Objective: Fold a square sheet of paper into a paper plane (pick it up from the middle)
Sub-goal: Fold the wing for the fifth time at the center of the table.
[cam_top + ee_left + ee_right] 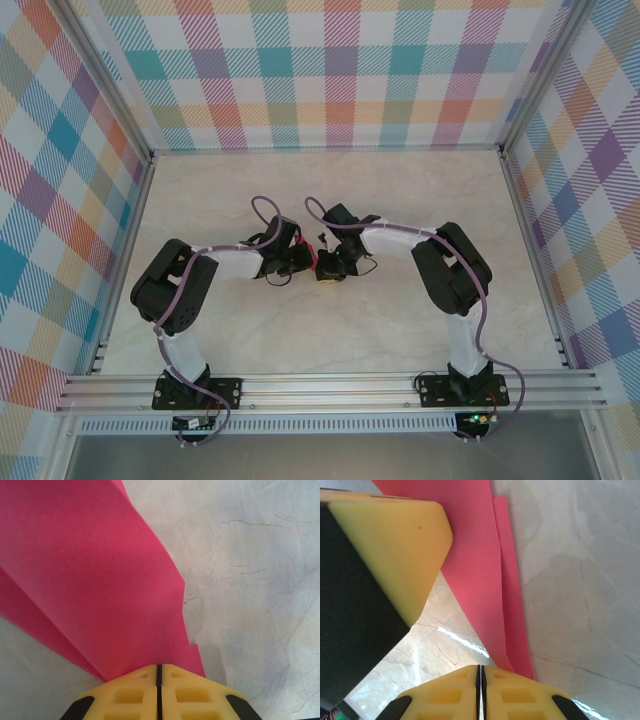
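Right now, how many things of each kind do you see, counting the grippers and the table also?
Paper: 1, the pink-red paper, folded in layers.
Grippers: 2, the left gripper, shut on it, and the right gripper, still part open.
Table: 1, the marbled table.
Total: 4.

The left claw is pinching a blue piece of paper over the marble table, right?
Not blue: the paper is pink-red, as the left wrist view shows. The rest holds: the left gripper is shut on it, over the marble table.
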You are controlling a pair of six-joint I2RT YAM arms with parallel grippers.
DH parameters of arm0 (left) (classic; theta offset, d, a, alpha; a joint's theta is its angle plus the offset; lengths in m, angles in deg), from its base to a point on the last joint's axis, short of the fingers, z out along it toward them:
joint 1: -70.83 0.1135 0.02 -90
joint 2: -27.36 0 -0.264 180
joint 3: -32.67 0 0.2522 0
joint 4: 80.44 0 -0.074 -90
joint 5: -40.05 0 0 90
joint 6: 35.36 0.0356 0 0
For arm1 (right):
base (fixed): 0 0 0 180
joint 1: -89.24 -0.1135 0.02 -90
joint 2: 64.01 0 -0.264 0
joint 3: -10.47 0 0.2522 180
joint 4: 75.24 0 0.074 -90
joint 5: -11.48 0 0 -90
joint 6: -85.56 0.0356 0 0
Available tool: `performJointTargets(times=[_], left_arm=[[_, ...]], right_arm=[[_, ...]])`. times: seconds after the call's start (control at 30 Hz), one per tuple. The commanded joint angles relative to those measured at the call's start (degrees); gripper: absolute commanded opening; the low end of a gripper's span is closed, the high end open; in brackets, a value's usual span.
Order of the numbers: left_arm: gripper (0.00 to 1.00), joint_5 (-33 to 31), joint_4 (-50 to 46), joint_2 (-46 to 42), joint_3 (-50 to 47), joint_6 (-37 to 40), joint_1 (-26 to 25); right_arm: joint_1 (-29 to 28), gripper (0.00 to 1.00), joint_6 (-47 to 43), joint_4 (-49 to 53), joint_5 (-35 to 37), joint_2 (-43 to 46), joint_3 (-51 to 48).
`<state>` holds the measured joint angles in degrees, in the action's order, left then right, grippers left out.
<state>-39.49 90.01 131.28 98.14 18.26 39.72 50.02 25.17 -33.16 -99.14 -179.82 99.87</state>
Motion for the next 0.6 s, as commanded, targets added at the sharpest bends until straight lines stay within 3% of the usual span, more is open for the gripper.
performJointTargets(times=[0.0,0.37,0.57], left_arm=[[0.08,-1.9,-7.8,3.8,-1.2,0.3,-0.4],[0.09,-1.8,-7.9,3.9,-1.1,0.5,-0.5],[0.08,-1.7,-7.8,4.0,-1.0,0.5,-0.4]], right_arm=[[1.2,0.11,1.1,-0.3,-1.1,0.0,-1.7],[5.8,0.12,4.2,-10.9,-14.9,2.0,-12.0],[5.7,0.14,3.2,-10.7,-15.4,6.9,-8.7]])
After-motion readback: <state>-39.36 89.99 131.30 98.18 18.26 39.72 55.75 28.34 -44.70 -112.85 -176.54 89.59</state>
